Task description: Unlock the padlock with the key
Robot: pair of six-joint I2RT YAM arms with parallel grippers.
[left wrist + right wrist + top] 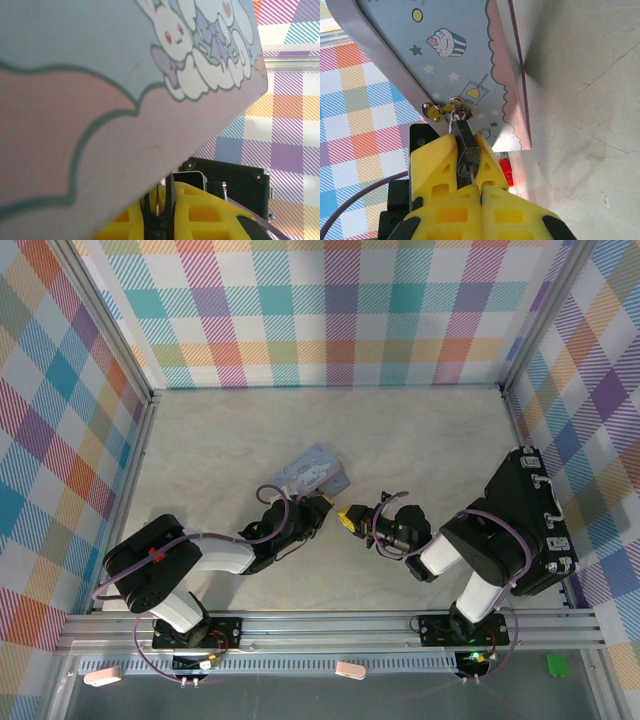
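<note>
At tin [460, 60] hasp [442, 109]: padlock [465, 142] held by left gripper, jaws closed on it.
Left gripper [162, 210]: jaws nearly shut.

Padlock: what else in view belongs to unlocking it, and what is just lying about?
Job: padlock, clamped in left gripper; cartoon tin it hangs on; key, held by right gripper.
Lying about: black case, two pink pieces, green piece.

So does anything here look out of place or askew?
The pale blue cartoon-printed tin sits tilted rather than flat on the table. The small dark padlock on its clasp is pinched between the fingers of the left gripper. Nothing looks damaged or spilled.
</note>
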